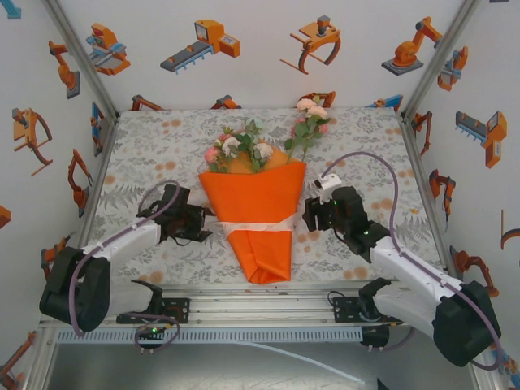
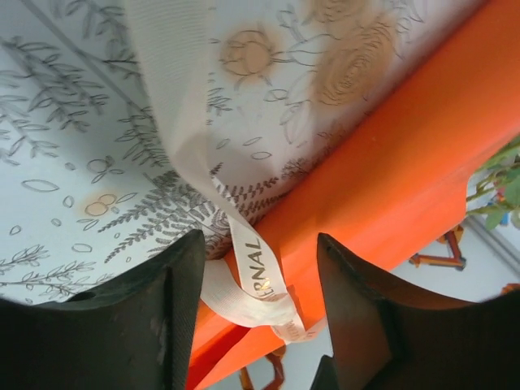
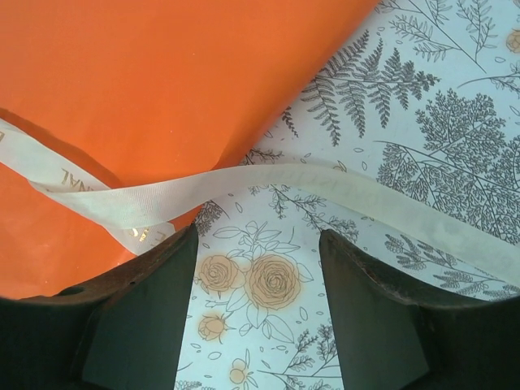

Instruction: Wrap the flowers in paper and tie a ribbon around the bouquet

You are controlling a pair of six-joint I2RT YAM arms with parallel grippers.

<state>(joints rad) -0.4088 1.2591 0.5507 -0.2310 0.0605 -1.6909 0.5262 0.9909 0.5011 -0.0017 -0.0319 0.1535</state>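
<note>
Orange paper [image 1: 256, 203], folded into a cone, lies at the middle of the worktop [image 1: 146, 162]. Its point faces the near edge and its wide mouth the far edge, where the flowers [image 1: 244, 150] spill out. One taller stem leans off past the cone's right corner. Laid flat like this, the bouquet [image 1: 253, 187] leaves a flank free for each arm.

The ribbon [image 1: 256, 227] crosses the cone's narrow waist, where a tie would hold the folds shut, and its ends trail onto the worktop on either side. The left claw [image 1: 203, 221] sits just beside the cone's left edge. It is spread, with a printed ribbon end curling through the gap between its fingers, not pinched. The right claw [image 1: 311, 213] is at the cone's right edge, also spread. The ribbon's other end runs across just ahead of its fingertips, untouched as far as I can tell.

My reading is that the wrapping is done and the tying is in hand, each claw placed to take one end. No knot shows yet.
</note>
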